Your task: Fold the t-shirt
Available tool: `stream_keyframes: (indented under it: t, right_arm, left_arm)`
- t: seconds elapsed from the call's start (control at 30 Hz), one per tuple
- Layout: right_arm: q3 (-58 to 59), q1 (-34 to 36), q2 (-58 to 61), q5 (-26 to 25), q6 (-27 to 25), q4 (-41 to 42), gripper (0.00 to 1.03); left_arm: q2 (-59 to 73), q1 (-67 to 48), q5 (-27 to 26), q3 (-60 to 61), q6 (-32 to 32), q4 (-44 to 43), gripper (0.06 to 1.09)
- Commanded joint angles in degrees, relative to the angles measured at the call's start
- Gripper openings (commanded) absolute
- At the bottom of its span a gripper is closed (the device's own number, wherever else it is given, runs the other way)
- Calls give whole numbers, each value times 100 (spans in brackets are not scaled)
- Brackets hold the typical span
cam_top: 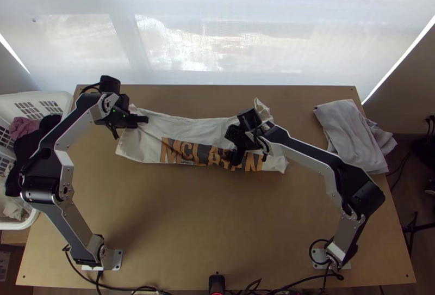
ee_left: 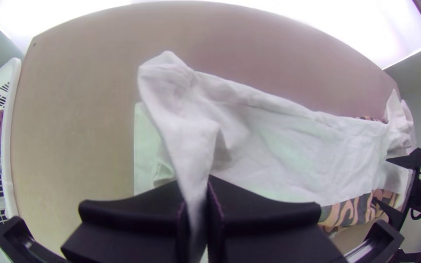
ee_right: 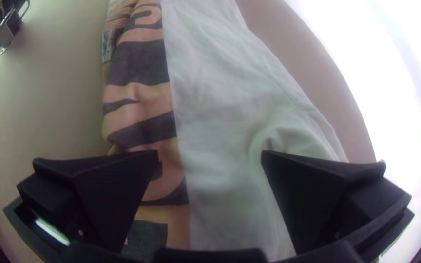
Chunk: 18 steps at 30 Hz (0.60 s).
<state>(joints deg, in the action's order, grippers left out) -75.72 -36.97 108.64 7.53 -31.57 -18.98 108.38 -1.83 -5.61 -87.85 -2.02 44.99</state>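
Observation:
The white t-shirt (cam_top: pixel 190 127) lies folded into a long strip across the table's far half, its orange and dark lettering along the near edge. At the strip's left end is my left gripper (cam_top: pixel 142 119); in the left wrist view the left gripper (ee_left: pixel 198 195) is shut on a raised, bunched piece of the white cloth (ee_left: pixel 288 141). My right gripper (cam_top: pixel 236 145) is over the strip's right part, and in the right wrist view the right gripper (ee_right: pixel 209 160) stands open, its fingers apart above the lettering and plain white cloth (ee_right: pixel 220 112).
A folded grey cloth (cam_top: pixel 348 129) lies at the table's far right. A white basket (cam_top: pixel 60 99) with dark and pink clothes stands beyond the table's left edge. Bare tabletop (cam_top: pixel 201 213) stretches between the arms' bases, with a small black device (cam_top: pixel 216 283) at the near edge.

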Motion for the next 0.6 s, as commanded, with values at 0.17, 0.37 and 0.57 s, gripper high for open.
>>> stream_keyframes:
  t: [0.17, 0.37, 0.57]
  right_arm:
    - [58, -29, 26, 3, 20, -9, 98]
    - [75, -38, 52, -6, 11, -9, 98]
    - [49, -29, -9, -15, 11, -9, 98]
  left_arm:
    - [-361, -468, -213, -1498, -141, 994, 9]
    - [-308, -881, -204, -1972, -167, 1284, 9]
    - [-335, -591, -195, -1489, -105, 1328, 9]
